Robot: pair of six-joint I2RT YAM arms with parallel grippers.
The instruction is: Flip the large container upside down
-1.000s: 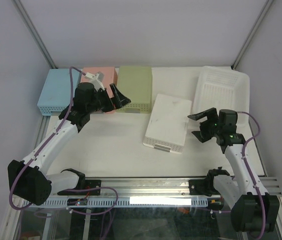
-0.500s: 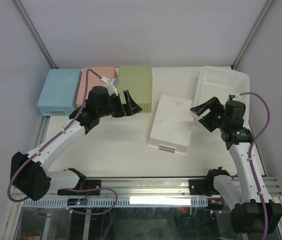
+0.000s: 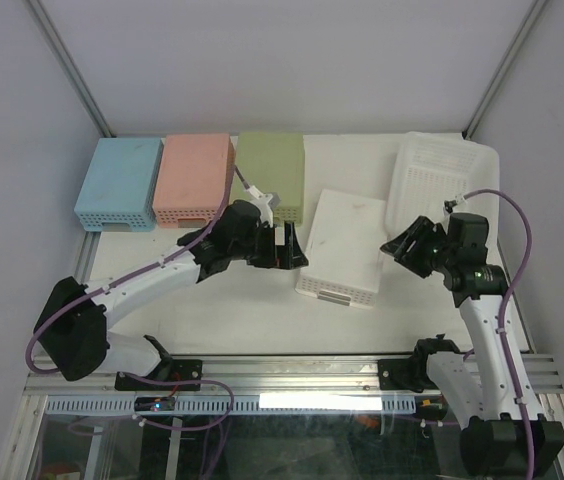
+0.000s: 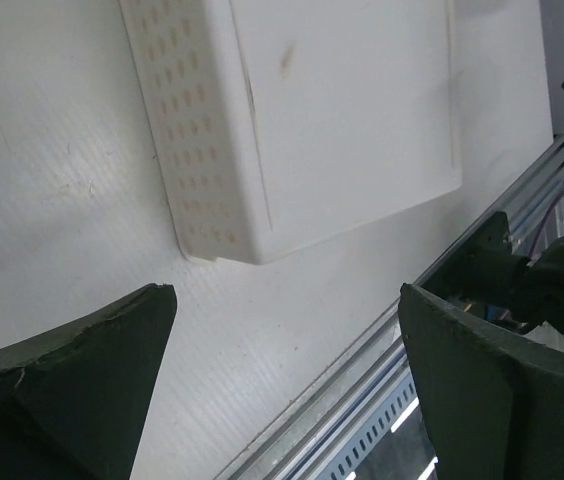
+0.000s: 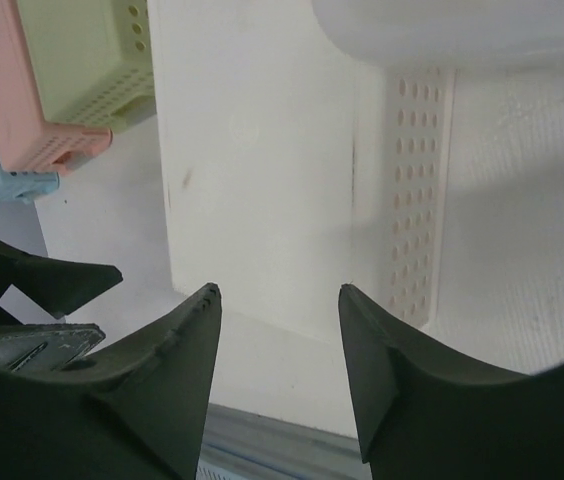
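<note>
Large container (image 3: 440, 180): white and perforated, in the far right corner of the table (image 3: 232, 290), its open side up; in the right wrist view its rounded rim (image 5: 432, 25) fills the top edge.
White container (image 3: 342, 245): right of the table's middle, solid base up, its long sides running from the near edge towards the far edge at a slight tilt; its far right corner lies close to the large container's near left corner, and whether they touch I cannot tell.
Left gripper (image 3: 292, 250): reached across to the near left corner of the white container, fingers spread wide with nothing between them. Its own camera shows that container (image 4: 352, 110) ahead of the tips (image 4: 287, 300) — apart from both.
Right gripper (image 3: 405, 250): just off the right long side of the white container and near the large container's near edge, fingers parted and holding nothing. Through the gap (image 5: 279, 295) the white container's base (image 5: 262, 180) shows.
Far left of the table: blue container (image 3: 117, 182), pink container (image 3: 194, 178) and green container (image 3: 270, 175) in a row along the far edge — all base up, side by side.
</note>
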